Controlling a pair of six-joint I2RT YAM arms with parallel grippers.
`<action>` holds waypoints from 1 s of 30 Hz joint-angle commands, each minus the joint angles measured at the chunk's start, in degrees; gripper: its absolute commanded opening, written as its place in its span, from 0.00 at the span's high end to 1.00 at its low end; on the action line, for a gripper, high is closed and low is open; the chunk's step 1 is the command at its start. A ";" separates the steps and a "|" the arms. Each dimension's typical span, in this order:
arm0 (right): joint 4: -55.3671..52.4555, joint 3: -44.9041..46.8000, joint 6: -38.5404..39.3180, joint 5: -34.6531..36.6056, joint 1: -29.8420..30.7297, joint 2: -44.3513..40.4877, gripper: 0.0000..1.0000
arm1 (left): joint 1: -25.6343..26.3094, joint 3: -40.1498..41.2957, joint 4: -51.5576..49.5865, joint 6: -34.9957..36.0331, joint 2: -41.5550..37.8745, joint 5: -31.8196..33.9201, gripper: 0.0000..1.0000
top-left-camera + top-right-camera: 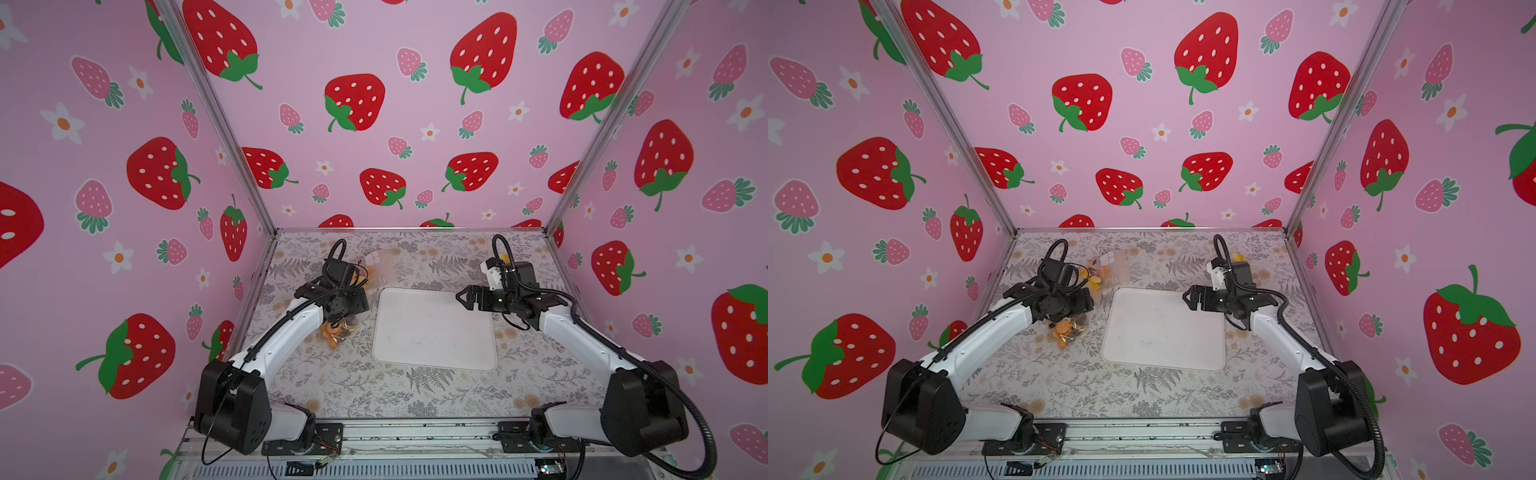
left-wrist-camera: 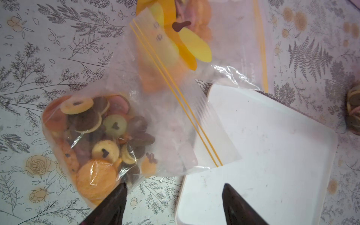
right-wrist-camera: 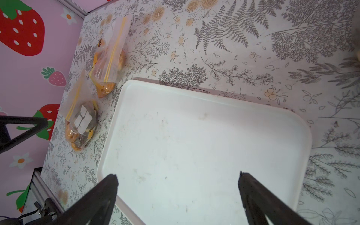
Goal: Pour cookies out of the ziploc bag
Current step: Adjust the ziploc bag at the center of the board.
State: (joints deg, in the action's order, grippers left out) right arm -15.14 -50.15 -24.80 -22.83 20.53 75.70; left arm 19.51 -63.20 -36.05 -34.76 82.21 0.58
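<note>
The ziploc bag (image 2: 171, 109) lies left of the white tray (image 2: 272, 148), with its yellow zip end toward the tray. The cookies (image 2: 91, 124) (image 1: 337, 332) (image 1: 1066, 332), round and in tan, orange, dark brown and pink, are bunched in its closed end. In both top views they show just on the near side of my left wrist. My left gripper (image 2: 174, 188) is open. One of its fingertips (image 2: 121, 190) hangs above the bag's bottom corner and the other hangs over the tray. My right gripper (image 3: 178, 174) (image 1: 461, 298) is open and empty above the tray's far right corner.
A second zip bag (image 2: 224, 39) (image 1: 374, 268) with yellow and orange pieces lies beyond the first, near the tray's far left corner (image 3: 126, 82). The enclosure's left wall (image 3: 29, 78) runs close beside both bags. A small round dark-and-yellow object (image 2: 353, 111) shows at the left wrist view's edge.
</note>
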 commanded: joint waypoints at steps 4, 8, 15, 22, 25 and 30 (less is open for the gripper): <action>-2.42 1.66 0.06 1.35 0.30 -3.21 0.01 | -0.35 -8.97 -0.57 -1.41 9.00 0.68 0.21; -2.40 2.82 -0.30 1.38 0.30 -4.20 0.01 | -1.35 -11.53 -1.12 -2.22 12.82 1.40 0.23; -3.47 3.37 0.80 2.24 0.29 -4.95 0.01 | -2.81 -11.86 -1.38 -2.23 15.29 1.70 0.48; -3.17 3.18 0.79 2.26 0.30 -3.68 0.01 | -2.63 -10.05 -1.52 -2.00 13.41 1.09 0.78; -2.83 3.26 0.63 2.17 0.30 -3.44 0.01 | -2.63 -9.15 -2.26 -1.42 12.25 0.65 0.88; -2.86 3.40 0.76 2.12 0.30 -3.32 0.01 | -2.46 -6.23 -2.82 -0.77 9.19 0.05 1.00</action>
State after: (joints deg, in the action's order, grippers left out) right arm -17.45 -47.40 -24.18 -21.04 20.53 71.99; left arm 16.80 -71.16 -36.56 -35.68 93.71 0.80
